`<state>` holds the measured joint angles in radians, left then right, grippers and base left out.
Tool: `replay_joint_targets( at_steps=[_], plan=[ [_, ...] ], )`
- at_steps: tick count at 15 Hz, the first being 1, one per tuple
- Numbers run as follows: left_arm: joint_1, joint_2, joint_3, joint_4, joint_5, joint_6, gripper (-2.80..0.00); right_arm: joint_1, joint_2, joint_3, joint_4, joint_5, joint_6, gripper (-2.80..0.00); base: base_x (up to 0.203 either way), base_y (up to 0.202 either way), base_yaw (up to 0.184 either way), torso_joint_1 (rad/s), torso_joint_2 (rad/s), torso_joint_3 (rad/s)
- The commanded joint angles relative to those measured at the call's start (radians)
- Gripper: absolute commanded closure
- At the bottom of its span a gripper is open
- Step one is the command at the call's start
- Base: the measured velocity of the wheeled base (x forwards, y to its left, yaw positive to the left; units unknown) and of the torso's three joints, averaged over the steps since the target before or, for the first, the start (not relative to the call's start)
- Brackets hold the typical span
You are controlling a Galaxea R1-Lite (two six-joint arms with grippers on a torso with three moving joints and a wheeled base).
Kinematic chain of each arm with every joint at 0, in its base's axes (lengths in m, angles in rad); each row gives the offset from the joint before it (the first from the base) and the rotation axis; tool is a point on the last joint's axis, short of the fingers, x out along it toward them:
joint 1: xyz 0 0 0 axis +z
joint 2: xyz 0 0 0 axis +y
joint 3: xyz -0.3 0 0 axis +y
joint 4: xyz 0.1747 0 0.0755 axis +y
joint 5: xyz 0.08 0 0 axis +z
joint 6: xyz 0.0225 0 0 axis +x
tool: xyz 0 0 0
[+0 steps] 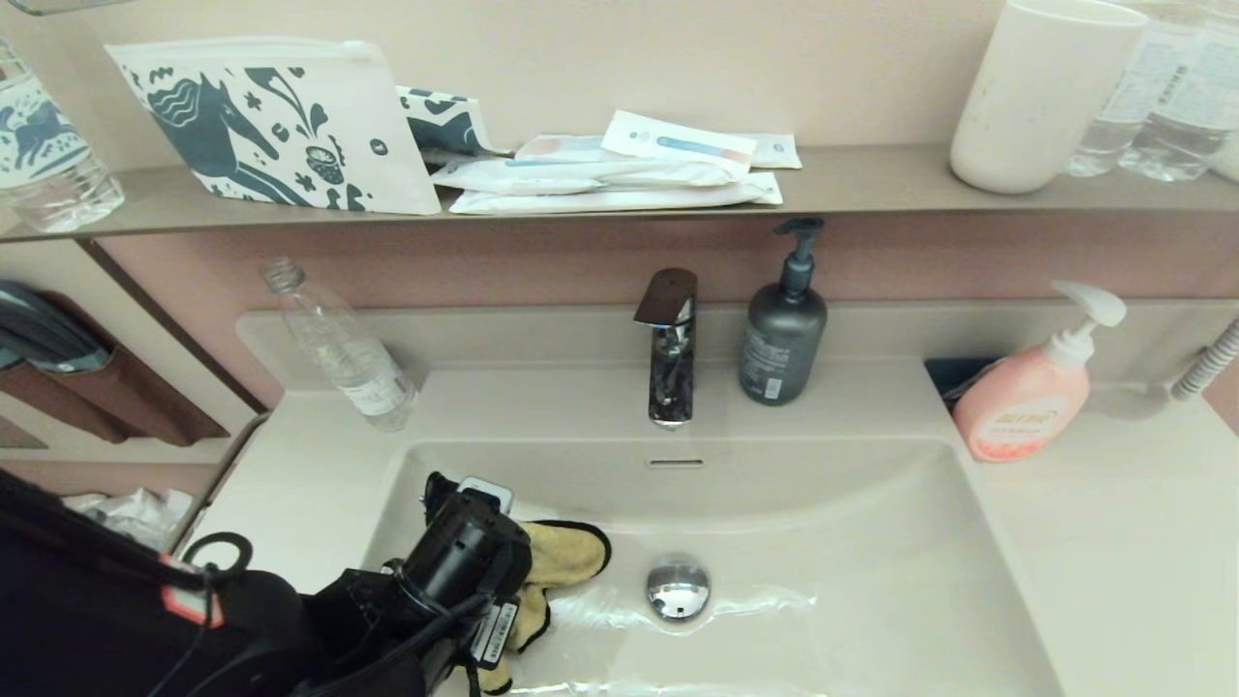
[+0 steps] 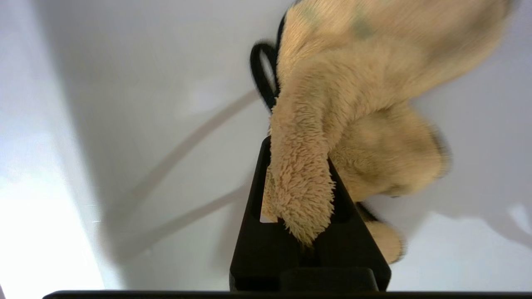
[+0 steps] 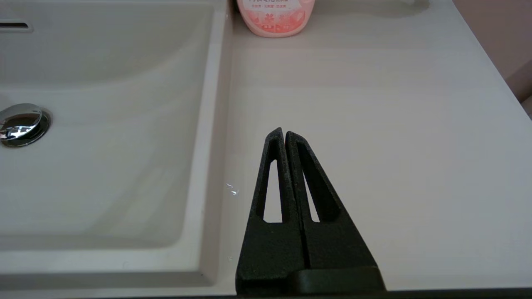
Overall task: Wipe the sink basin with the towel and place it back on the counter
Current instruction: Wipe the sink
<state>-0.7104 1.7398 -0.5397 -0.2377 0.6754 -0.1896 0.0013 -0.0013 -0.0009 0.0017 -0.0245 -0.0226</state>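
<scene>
The mustard-yellow towel (image 1: 566,554) lies bunched on the floor of the off-white sink basin (image 1: 852,581), just left of the chrome drain plug (image 1: 678,586). My left gripper (image 2: 297,166) is shut on the towel (image 2: 353,104), whose fluffy fold pokes out between the black fingers; its black loop (image 2: 259,74) hangs beside them. In the head view the left arm's wrist (image 1: 465,557) covers the towel's left part. My right gripper (image 3: 284,133) is shut and empty, parked over the counter (image 3: 395,137) to the right of the basin (image 3: 104,124); it is out of the head view.
The faucet (image 1: 670,348) and a dark pump bottle (image 1: 782,329) stand behind the basin. A clear bottle (image 1: 344,348) leans at the back left, a pink soap bottle (image 1: 1031,392) at the back right. A shelf (image 1: 871,189) above holds pouches, packets and a cup.
</scene>
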Motion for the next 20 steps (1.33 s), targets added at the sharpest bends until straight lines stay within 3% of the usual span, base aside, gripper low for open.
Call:
replay_joint_targets(
  at_steps=[1, 3, 6, 10, 13, 15, 20],
  plan=[
    [-0.016, -0.079, -0.029, 0.023, -0.011, -0.002, 0.00, 0.000, 0.001, 0.001, 0.000, 0.000, 0.000, 0.00, 0.000, 0.000, 0.000, 0.000, 0.00, 0.000],
    [-0.035, -0.053, -0.047, 0.016, -0.062, -0.025, 0.00, 0.000, 0.001, -0.001, 0.000, 0.000, 0.000, 0.00, 0.000, 0.000, 0.000, 0.000, 0.00, 0.000],
    [-0.042, 0.044, -0.164, 0.028, -0.215, -0.147, 0.00, 0.000, 0.001, -0.001, 0.000, 0.000, 0.000, 0.00, 0.000, 0.000, 0.000, 0.000, 0.00, 0.000],
    [-0.002, 0.168, -0.261, 0.021, -0.344, -0.160, 0.00, 0.000, 0.001, 0.000, 0.000, 0.000, 0.000, 0.00, 0.000, 0.000, 0.000, 0.000, 0.00, 0.000],
    [0.042, 0.258, -0.295, -0.029, -0.363, -0.113, 0.00, 0.000, 0.001, 0.001, 0.000, 0.000, 0.000, 0.00, 0.000, 0.000, 0.000, 0.000, 0.00, 0.000],
    [0.061, 0.301, -0.298, -0.172, -0.366, -0.061, 0.00, 0.000, 0.001, 0.001, 0.000, 0.000, 0.000, 0.00, 0.000, 0.000, 0.000, 0.000, 0.00, 0.000],
    [0.052, 0.383, -0.352, -0.223, -0.360, -0.062, 0.00, 0.000, 0.001, 0.001, 0.000, 0.000, 0.000, 0.00, 0.000, 0.000, 0.000, 0.000, 0.00, 0.000]
  ],
)
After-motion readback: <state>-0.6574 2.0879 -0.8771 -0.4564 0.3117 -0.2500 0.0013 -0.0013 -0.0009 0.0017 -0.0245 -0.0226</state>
